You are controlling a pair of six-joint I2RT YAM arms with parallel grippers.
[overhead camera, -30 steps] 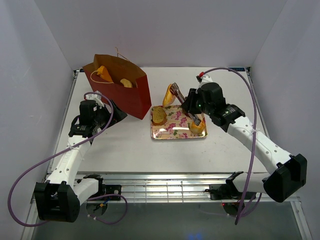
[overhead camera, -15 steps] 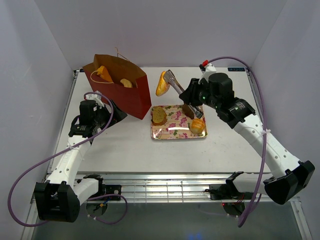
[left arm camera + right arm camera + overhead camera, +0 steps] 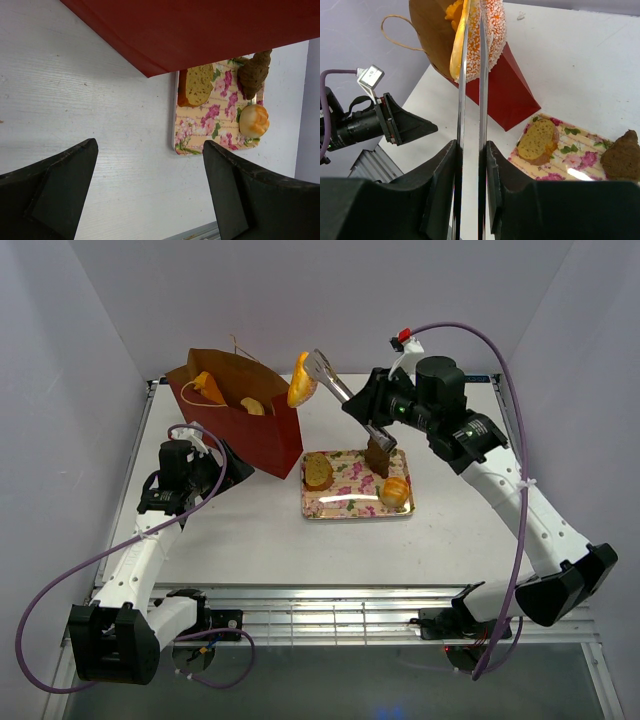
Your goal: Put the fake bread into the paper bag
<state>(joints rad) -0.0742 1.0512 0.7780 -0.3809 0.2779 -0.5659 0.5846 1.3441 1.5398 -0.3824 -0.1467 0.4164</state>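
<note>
My right gripper (image 3: 362,408) (image 3: 471,150) is shut on metal tongs (image 3: 335,387) (image 3: 470,90), and the tongs pinch an orange sugared fake bread piece (image 3: 298,380) (image 3: 482,35). That piece hangs in the air at the right upper corner of the dark red paper bag (image 3: 245,425) (image 3: 512,97) (image 3: 200,30). Two pastries (image 3: 208,388) lie inside the bag. My left gripper (image 3: 218,462) (image 3: 150,165) is open and empty above the table by the bag's lower left side.
A pink floral tray (image 3: 350,508) (image 3: 192,137) right of the bag carries a toast slice (image 3: 318,471) (image 3: 199,84) (image 3: 536,141), a dark brown pastry (image 3: 378,455) (image 3: 254,72) (image 3: 622,160) and a golden roll (image 3: 396,491) (image 3: 253,121). White walls enclose the table.
My right arm has lifted the tongs with the orange piece up off the tray and carried it left toward the bag's opening. The left arm has not moved.
</note>
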